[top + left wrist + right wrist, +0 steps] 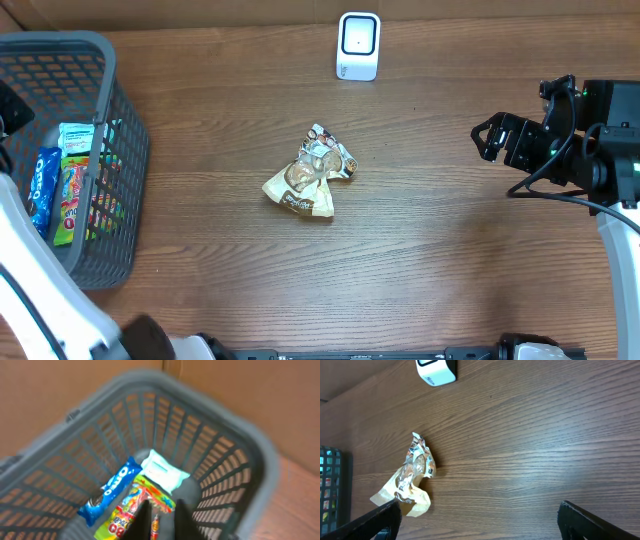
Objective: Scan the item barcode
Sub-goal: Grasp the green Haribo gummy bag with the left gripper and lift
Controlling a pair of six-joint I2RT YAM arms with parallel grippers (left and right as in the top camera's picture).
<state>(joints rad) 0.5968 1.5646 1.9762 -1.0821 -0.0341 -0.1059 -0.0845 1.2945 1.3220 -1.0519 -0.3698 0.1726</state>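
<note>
We note left end effector (161, 509) closed together over the candy pack (125, 516) inside the basket (240, 460), right end effector (487, 140) apart, crumpled packet (311, 172) mid-surface near the scanner (358, 45).

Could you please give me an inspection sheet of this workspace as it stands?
Surface: wood-grain table, no spills seen.
Job's things: white scanner at the far edge; crumpled snack packet mid-table; grey basket on the left holding an Oreo pack, a white pack and colourful sweet packets.
Clutter: nothing seen.
Grippers: left gripper shut, over the sweet packets, any grip unclear; right gripper open and empty, at the right.
Cables: black cable looping by the right arm.
Surroundings: brown panel behind the basket.
</note>
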